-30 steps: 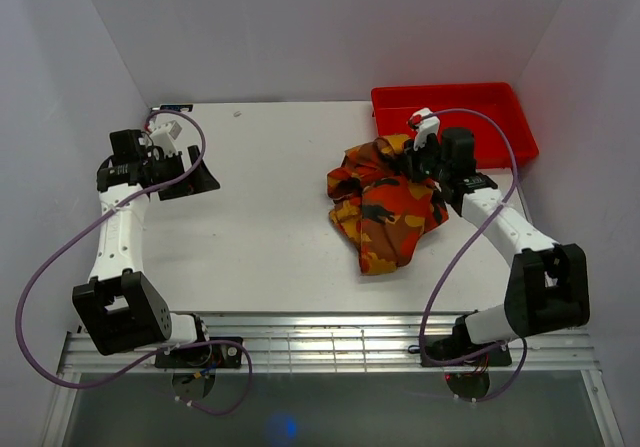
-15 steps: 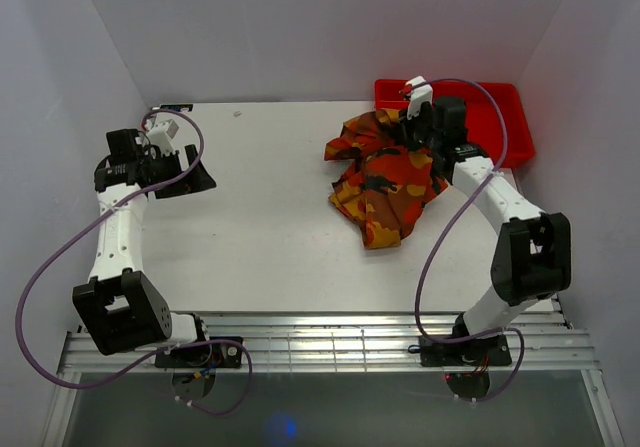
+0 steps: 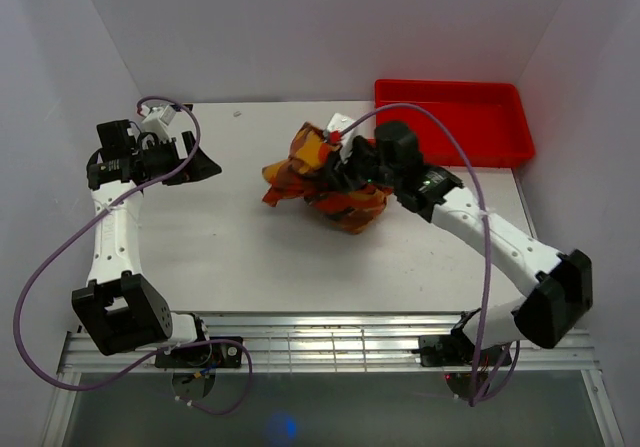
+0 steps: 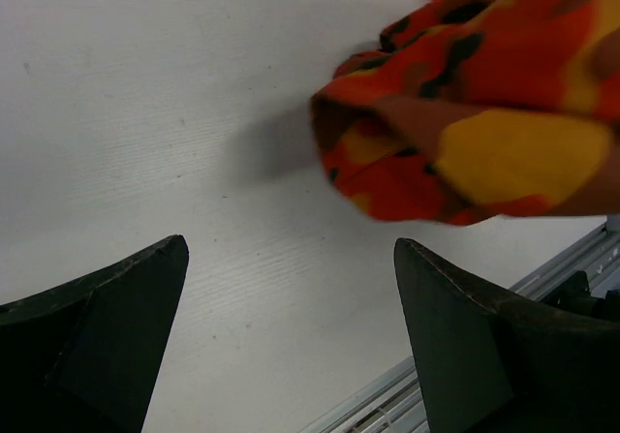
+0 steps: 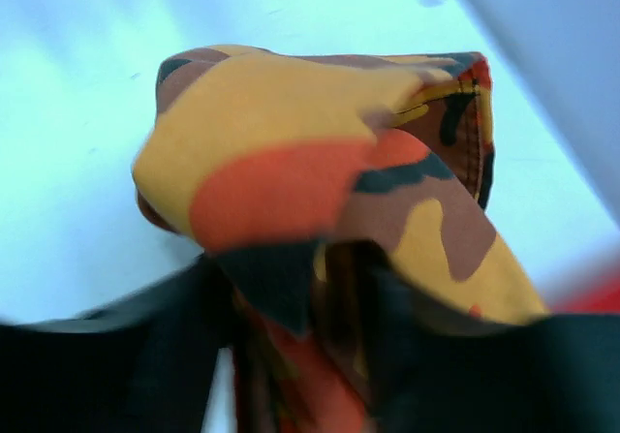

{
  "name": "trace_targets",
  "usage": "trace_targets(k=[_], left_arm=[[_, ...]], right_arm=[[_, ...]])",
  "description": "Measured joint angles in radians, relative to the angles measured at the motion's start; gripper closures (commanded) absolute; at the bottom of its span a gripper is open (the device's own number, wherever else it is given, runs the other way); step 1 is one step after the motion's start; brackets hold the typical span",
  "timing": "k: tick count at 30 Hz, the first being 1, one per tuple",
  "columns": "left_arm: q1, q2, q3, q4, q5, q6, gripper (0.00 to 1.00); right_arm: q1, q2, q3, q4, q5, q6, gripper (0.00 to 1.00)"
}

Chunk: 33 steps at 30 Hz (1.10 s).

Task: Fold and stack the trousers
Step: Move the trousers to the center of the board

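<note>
Above table (image 3: pixel 250 237), outside red tray (image 3: pixel 452 127): trousers (image 3: pixel 303 153) (bunched) | right pincer (image 3: pixel 342 167) opening to release them | left pincer (image 3: pixel 192 163) agape

Trousers (image 3: pixel 322 175), bunched at opening right gripper (image 3: pixel 347 160), now farther left; close to tray (image 3: pixel 455 122)

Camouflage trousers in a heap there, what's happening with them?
The right gripper is opening to release the bunched camouflage trousers and has carried them away from the red tray toward the middle of the table in the last second. They are crumpled, not folded. The left gripper hangs open and empty over the table's left side, touching nothing.
</note>
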Motion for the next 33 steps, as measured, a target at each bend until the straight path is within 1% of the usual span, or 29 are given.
trace_targets(k=[1, 2, 4, 6, 9, 12, 14, 16, 17, 19, 21, 23, 25, 29, 31, 32, 33], left_arm=[[0.001, 0.0, 0.0, 0.002, 0.017, -0.001, 0.02], [0.002, 0.0, 0.0, 0.003, 0.034, -0.002, 0.02], [0.008, 0.0, 0.0, 0.001, 0.066, -0.001, 0.02], [0.018, 0.0, 0.0, -0.016, 0.094, 0.019, 0.02], [0.032, 0.008, 0.006, -0.074, 0.139, 0.095, 0.02], [0.032, 0.037, 0.031, -0.137, 0.176, 0.188, 0.02], [0.021, 0.069, 0.044, -0.158, 0.185, 0.241, 0.02], [-0.001, 0.105, 0.044, -0.175, 0.181, 0.288, 0.02], [-0.017, 0.123, 0.044, -0.18, 0.179, 0.306, 0.02], [-0.055, 0.154, 0.043, -0.195, 0.177, 0.337, 0.02], [-0.095, 0.176, 0.05, -0.224, 0.17, 0.37, 0.02], [-0.142, 0.193, 0.073, -0.249, 0.148, 0.396, 0.02], [-0.18, 0.197, 0.083, -0.251, 0.121, 0.419, 0.02], [-0.19, 0.196, 0.064, -0.249, 0.023, 0.462, 0.02], [-0.192, 0.196, 0.035, -0.236, -0.047, 0.483, 0.03], [-0.193, 0.197, 0.018, -0.227, -0.082, 0.491, 0.08], [-0.195, 0.198, 0.004, -0.22, -0.114, 0.499, 0.11]], right_arm=[[0.043, 0.05, 0.007, -0.005, -0.006, 0.009, 0.19], [0.073, 0.115, 0.02, -0.007, -0.023, 0.016, 0.1], [0.144, 0.215, 0.032, -0.017, -0.04, 0.021, 0.1], [0.179, 0.301, 0.056, -0.09, -0.054, 0.019, 0.1], [0.154, 0.361, 0.144, -0.238, -0.073, 0.016, 0.1], [0.023, 0.348, 0.249, -0.308, -0.134, 0.023, 0.1], [-0.101, 0.301, 0.257, -0.308, -0.16, 0.022, 0.1], [-0.227, 0.242, 0.22, -0.294, -0.163, 0.021, 0.1], [-0.271, 0.213, 0.185, -0.29, -0.16, 0.02, 0.1], [-0.304, 0.169, 0.094, -0.272, -0.158, 0.019, 0.1], [-0.286, 0.164, 0.018, -0.266, -0.172, 0.017, 0.1], [-0.253, 0.201, -0.021, -0.264, -0.18, 0.01, 0.1], [-0.217, 0.262, -0.021, -0.255, -0.171, -0.006, 0.1], [-0.164, 0.365, -0.021, -0.223, -0.125, -0.031, 0.1], [-0.151, 0.408, -0.021, -0.201, -0.083, -0.035, 0.04], [-0.148, 0.425, -0.021, -0.188, -0.06, -0.035, 0.01], [-0.146, 0.441, -0.02, -0.18, -0.042, -0.037, 0.17]])
